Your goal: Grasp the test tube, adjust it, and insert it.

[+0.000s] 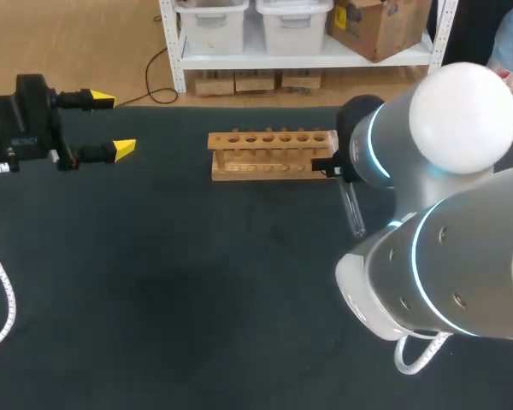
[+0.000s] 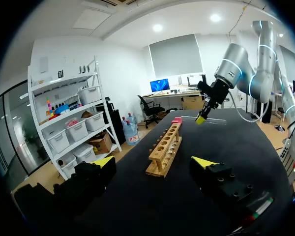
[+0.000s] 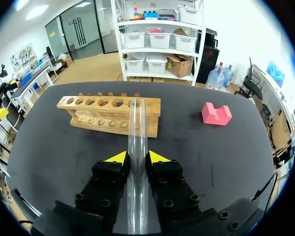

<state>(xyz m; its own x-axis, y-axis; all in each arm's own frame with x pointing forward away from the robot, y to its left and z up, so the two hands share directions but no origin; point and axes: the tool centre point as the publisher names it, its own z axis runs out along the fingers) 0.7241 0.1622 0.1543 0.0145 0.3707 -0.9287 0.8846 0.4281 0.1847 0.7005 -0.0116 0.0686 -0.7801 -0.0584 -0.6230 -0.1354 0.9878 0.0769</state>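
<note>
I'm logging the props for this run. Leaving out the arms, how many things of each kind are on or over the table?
test tube: 1
wooden rack: 1
pink block: 1
Total: 3
</note>
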